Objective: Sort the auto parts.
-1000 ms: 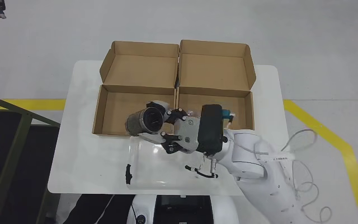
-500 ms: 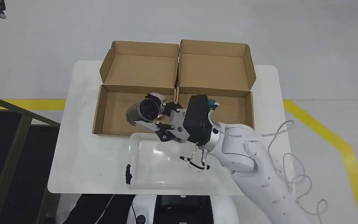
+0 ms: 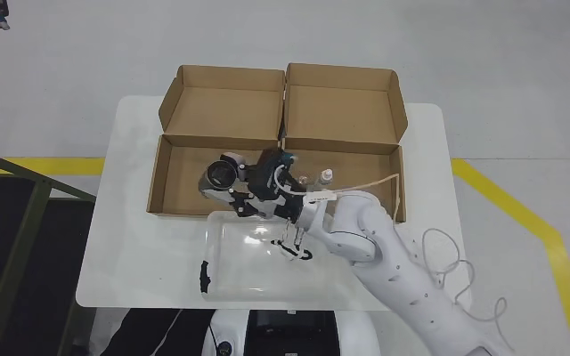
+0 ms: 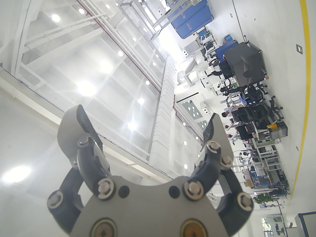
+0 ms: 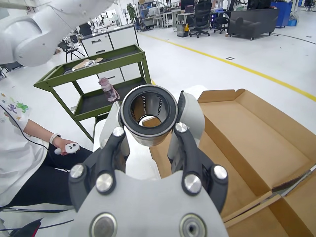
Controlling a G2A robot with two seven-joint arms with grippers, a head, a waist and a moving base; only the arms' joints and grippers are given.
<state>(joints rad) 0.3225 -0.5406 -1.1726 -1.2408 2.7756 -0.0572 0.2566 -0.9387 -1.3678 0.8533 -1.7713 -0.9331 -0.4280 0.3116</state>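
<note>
Box (image 3: 178, 191) — R gripper (image 3: 231, 182) w/ bearing (image 3: 215, 175) deeper

The right claw (image 3: 228, 182), gripping the cylindrical bearing (image 3: 216, 175), is carrying it from the left box (image 3: 181, 192)'s front wall farther in over the box floor, its wrist swinging leftward.
</note>
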